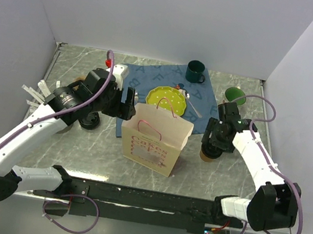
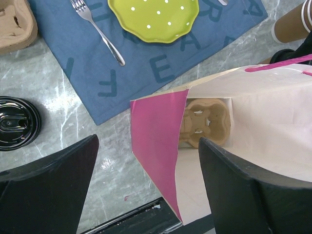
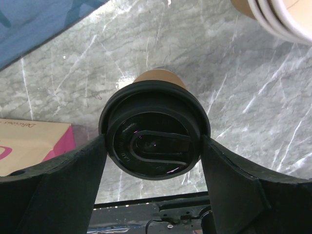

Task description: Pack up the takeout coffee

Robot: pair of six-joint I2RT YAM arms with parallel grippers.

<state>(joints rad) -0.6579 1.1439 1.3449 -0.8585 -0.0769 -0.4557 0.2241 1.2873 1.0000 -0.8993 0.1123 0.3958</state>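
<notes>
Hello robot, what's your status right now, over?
Left hand open at bag mouth. Right hand straddling takeout coffee, grip unconfirmed. Bag upright, cup carrier inside.

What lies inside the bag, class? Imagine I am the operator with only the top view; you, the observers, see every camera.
Observer: A cardboard cup carrier lies on the bottom of the bag; the left wrist view looks straight in.
Operator: And the coffee? The right arm mostly covers it.
Observer: The coffee stands on the table, lid on, between the right hand's fingers. Whether they press it yet I cannot tell.
Operator: Where is the left hand?
Observer: The left hand is open, astride the bag's rim: one finger outside, one over the opening.
</notes>
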